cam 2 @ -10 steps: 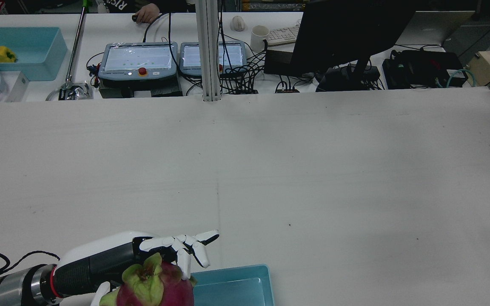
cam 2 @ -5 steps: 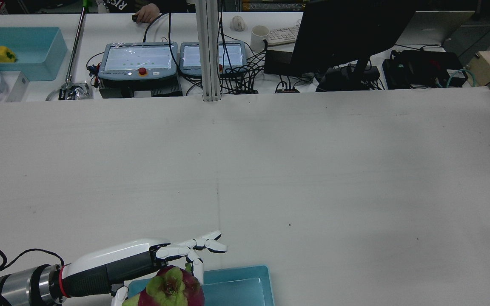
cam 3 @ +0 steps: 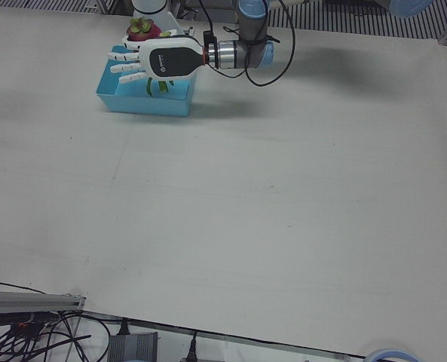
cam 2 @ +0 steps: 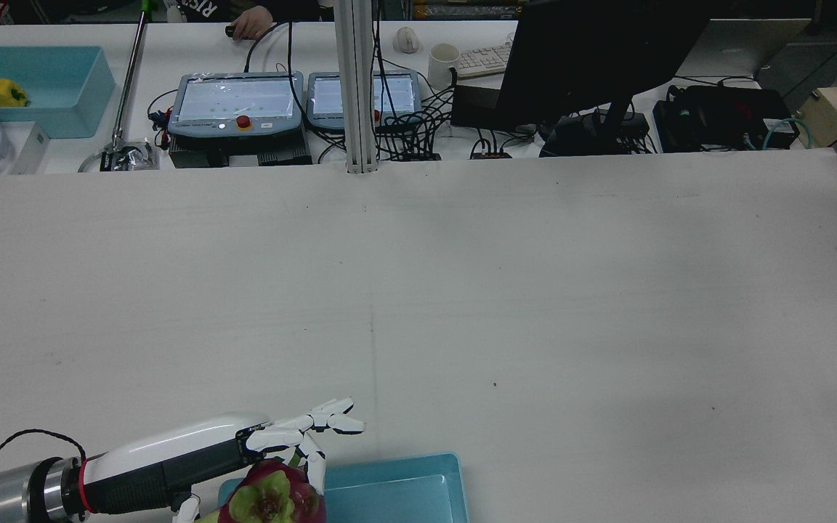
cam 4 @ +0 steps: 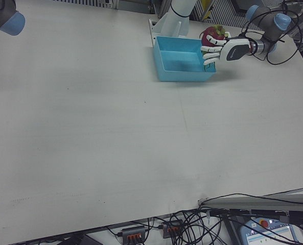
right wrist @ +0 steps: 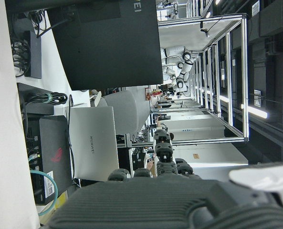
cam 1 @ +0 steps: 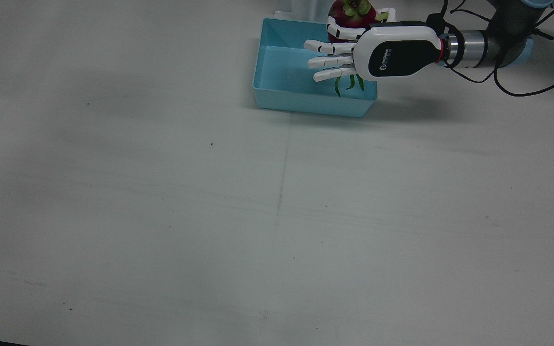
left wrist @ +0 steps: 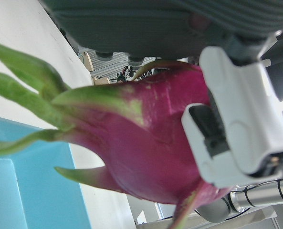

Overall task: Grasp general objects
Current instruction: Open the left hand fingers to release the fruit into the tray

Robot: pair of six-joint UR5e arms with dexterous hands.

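Nearest the operators' edge the white tabletop carries nothing but faint seams and specks, and the same goes for its middle. At the robot-side edge, roughly centred along it, sits a light blue bin on the tabletop. Left hand hovers over the bin's corner nearest the left arm, palm facing sideways, clamped on a dragon fruit: thumb on one side, fingers along the other and extending past it. Left hand view confirms contact: white thumb pad pressed into the magenta skin, green scales sticking out over the bin interior. Fruit is off the surface, held above the bin rim, green scales hanging down into the bin. Right hand: the palm, fingertips and part of the thumb show in its own camera, fingers open.
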